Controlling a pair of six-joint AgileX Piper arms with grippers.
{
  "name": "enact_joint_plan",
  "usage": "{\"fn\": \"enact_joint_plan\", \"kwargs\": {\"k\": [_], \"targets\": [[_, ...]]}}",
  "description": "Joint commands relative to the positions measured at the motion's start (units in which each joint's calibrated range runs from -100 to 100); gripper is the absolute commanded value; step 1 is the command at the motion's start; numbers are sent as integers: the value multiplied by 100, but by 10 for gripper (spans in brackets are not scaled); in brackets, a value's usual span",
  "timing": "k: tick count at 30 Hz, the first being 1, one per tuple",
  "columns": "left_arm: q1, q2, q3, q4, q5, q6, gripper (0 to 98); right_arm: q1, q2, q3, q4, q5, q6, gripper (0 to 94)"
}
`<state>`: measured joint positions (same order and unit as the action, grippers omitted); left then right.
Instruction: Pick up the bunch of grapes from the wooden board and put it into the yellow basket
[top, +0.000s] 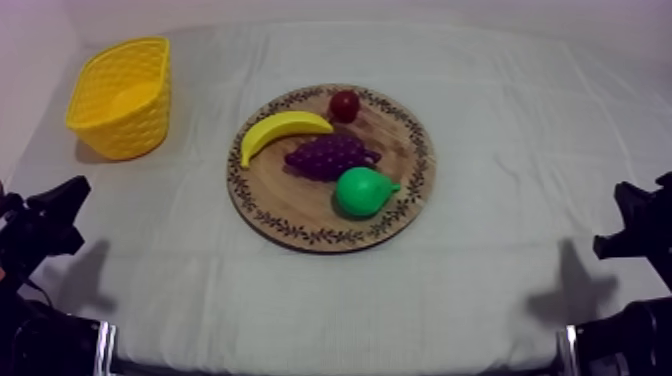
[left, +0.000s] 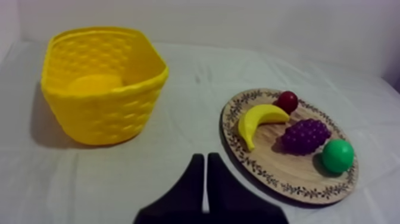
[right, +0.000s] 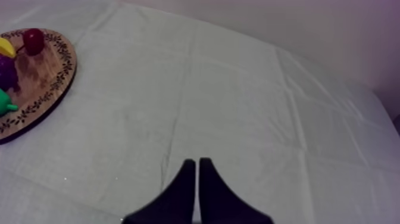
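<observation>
Grey-white cloth, grapes on board, basket apart

Purple grapes, yellow banana, green pear — leaf-patterned board; yellow lattice basket.

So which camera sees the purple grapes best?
The top view: the whole bunch of grapes shows from above, between banana and pear. The left wrist view shows it whole too, from the side. The right wrist view catches just a purple sliver.

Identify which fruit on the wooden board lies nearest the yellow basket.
The banana, curved and yellow, at the board edge facing the basket; the others lie farther.
</observation>
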<state>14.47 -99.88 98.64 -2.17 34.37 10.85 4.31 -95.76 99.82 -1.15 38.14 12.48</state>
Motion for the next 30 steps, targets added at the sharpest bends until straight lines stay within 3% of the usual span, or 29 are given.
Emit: {"fn": "enact_joint_plan", "kwargs": {"k": [1,8,14,19,30], "targets": [[28,99,-26,-16,58,-92,0,-2,0,-4,0,0,0,3],[121,997,-260,-198,309,-436,0,-2,0,-4,0,0,0,3],[175,2069,-1085,-109,442,-926,0,-2,0,-4,0,0,0,3],[269,3127,-2251,-82,925,-1217,0,-2,0,-4,0,0,0,3],[535,5389,-4857,352,2287,-2341,0,-2,0,-4,0,0,0,3]]}}
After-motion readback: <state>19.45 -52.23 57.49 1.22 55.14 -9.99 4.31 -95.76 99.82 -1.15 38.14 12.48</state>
